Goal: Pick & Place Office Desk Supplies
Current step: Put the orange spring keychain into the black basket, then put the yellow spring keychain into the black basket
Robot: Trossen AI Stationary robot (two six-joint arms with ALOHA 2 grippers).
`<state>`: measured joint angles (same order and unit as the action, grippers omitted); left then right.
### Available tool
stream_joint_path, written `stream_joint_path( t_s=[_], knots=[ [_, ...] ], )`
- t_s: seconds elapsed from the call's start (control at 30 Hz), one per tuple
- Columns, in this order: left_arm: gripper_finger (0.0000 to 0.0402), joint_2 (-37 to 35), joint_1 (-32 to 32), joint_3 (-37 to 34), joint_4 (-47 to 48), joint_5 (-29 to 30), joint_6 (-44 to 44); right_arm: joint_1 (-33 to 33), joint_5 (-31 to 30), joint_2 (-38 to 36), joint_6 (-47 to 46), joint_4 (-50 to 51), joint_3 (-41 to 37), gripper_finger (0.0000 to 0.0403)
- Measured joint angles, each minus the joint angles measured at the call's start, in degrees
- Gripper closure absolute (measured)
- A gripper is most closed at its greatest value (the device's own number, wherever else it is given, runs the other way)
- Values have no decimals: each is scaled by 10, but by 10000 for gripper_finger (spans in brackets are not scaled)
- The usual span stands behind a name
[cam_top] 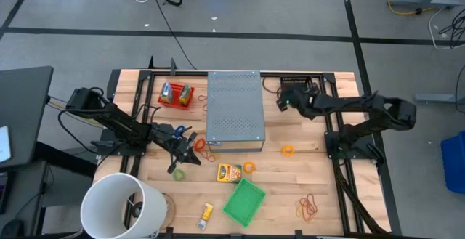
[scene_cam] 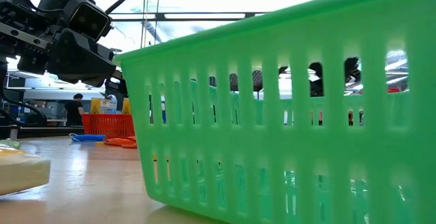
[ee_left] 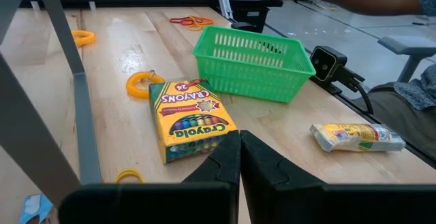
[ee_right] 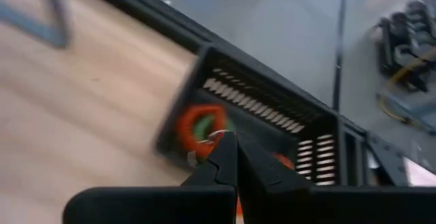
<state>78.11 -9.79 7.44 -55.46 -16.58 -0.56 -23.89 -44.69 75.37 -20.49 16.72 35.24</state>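
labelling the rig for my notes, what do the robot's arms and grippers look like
Both arms are dark, slim, jointed links with black cables alongside. The left gripper and right gripper each end in two black, wedge-shaped fingers tapering to a point. No markings are visible.

Overhead camera straight down; low camera right against green basket [scene_cam: 286,115]

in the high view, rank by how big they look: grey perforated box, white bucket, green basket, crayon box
1. grey perforated box
2. white bucket, though it stands taller, nearer the camera, so unsure
3. green basket
4. crayon box
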Motion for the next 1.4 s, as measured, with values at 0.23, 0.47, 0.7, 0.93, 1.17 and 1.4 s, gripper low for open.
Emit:
stream_joint_path(
  t_s=[0.23,0.47,0.7,0.93,1.17,1.4],
  knots=[
    [393,0,0,0,0,0,0,-68,47,0,47,-49,0,402],
    [393,0,0,0,0,0,0,-94,73,0,64,-73,0,402],
    [393,0,0,0,0,0,0,-95,73,0,89,-73,0,402],
    [393,0,0,0,0,0,1,-95,74,0,110,-78,0,388],
    [393,0,0,0,0,-2,2,-105,85,0,109,-80,0,291],
    [393,0,0,0,0,-2,3,-115,159,0,88,-79,0,201]
  ],
)
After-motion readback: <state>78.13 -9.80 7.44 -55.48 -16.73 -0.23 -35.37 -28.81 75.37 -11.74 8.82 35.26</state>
